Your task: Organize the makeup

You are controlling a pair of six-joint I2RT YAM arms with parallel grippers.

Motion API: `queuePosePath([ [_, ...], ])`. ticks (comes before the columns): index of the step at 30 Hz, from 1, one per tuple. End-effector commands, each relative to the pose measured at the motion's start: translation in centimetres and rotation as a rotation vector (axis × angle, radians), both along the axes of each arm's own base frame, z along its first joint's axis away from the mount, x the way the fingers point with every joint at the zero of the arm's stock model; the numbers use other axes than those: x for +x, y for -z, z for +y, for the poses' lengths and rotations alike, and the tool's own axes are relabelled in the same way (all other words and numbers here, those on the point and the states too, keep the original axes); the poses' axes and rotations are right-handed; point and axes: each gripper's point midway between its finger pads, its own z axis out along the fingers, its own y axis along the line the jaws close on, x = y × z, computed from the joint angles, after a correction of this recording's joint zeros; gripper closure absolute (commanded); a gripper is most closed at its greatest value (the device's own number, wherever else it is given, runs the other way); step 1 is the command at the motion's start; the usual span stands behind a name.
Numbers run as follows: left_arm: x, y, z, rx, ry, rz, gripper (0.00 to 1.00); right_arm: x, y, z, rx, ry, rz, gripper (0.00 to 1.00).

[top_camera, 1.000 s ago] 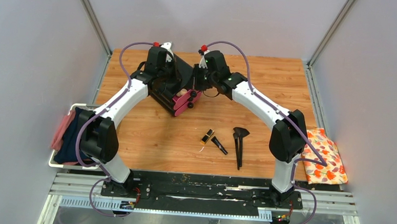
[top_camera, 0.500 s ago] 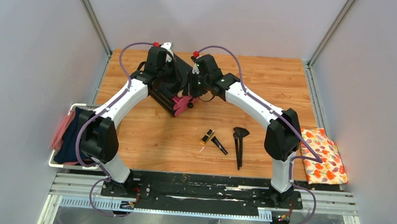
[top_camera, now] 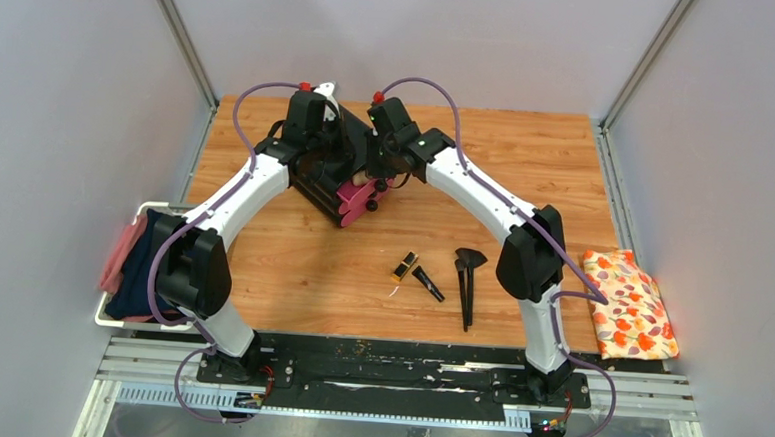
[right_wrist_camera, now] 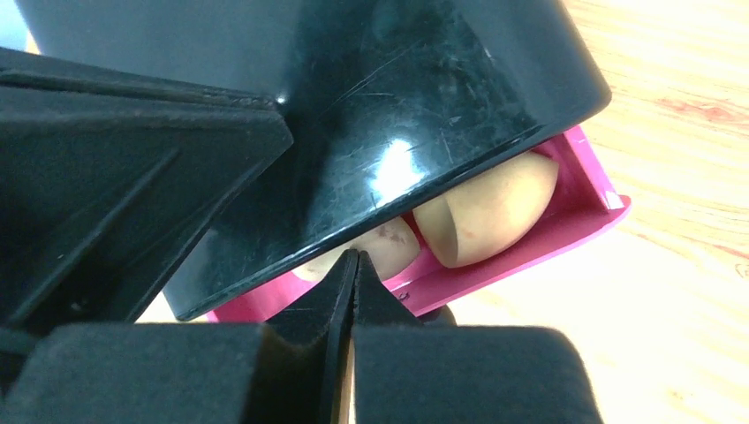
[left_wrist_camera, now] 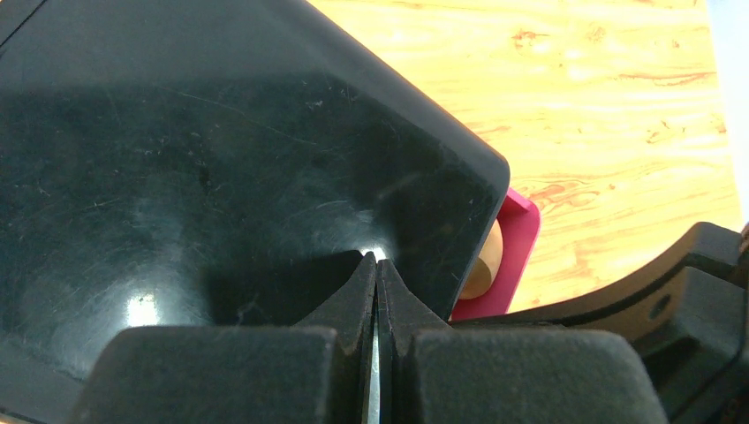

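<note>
Two beige sponges (right_wrist_camera: 490, 212) lie in the partly open top pink drawer (right_wrist_camera: 530, 243) of the black box (top_camera: 321, 175). One sponge also shows in the left wrist view (left_wrist_camera: 484, 261). My right gripper (right_wrist_camera: 355, 261) is shut and empty, with its tips against the drawer's front. My left gripper (left_wrist_camera: 377, 265) is shut and empty, and it rests on the box's top. A black-and-gold case (top_camera: 404, 266), a short black tube (top_camera: 427, 283) and black brushes (top_camera: 467, 283) lie on the wooden table (top_camera: 527, 156) in front of the box.
An orange floral cloth (top_camera: 631, 304) lies at the table's right edge. A white basket (top_camera: 108, 314) with red and dark cloths hangs off the left edge. Grey walls enclose the table.
My right arm has swung left toward the box. The top pink drawer with the sponges has slid further in. The left arm has not moved.
</note>
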Motion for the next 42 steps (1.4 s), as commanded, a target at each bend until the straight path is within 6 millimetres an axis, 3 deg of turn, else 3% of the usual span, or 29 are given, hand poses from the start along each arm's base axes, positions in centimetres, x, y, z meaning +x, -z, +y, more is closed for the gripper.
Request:
queuePosePath([
  [1, -1.7, 3.7, 1.0, 0.055, -0.002, 0.116, 1.0, -0.4, 1.7, -0.3, -0.084, -0.003, 0.019, 1.0],
  [5, -1.7, 3.6, 1.1, 0.061, -0.002, 0.114, 1.0, -1.1, 0.7, 0.6, -0.028, -0.052, -0.004, 1.0],
  [11, -1.7, 3.6, 1.0, 0.056, 0.0, 0.115, 1.0, -1.6, -2.5, 1.0, 0.065, -0.093, -0.09, 1.0],
  [18, -1.7, 3.5, 0.9, 0.051, 0.003, 0.115, 1.0, -2.5, -5.9, 0.6, 0.129, -0.101, -0.155, 1.0],
  [21, -1.6, 3.5, 0.9, 0.05, 0.002, 0.114, 1.0, -2.6, -6.2, 0.3, 0.127, -0.094, -0.164, 1.0],
  [26, -1.6, 3.4, 0.9, 0.049, 0.002, 0.114, 1.0, -2.8, -5.7, -0.4, 0.11, -0.074, -0.159, 1.0],
  [34, -1.6, 3.6, 0.9, 0.05, 0.004, 0.12, 1.0, -4.3, -2.0, -4.4, 0.023, 0.02, -0.132, 1.0],
  [42, -1.6, 3.4, 0.9, 0.048, 0.003, 0.115, 1.0, -2.8, 0.3, -5.6, -0.041, 0.058, -0.124, 1.0],
])
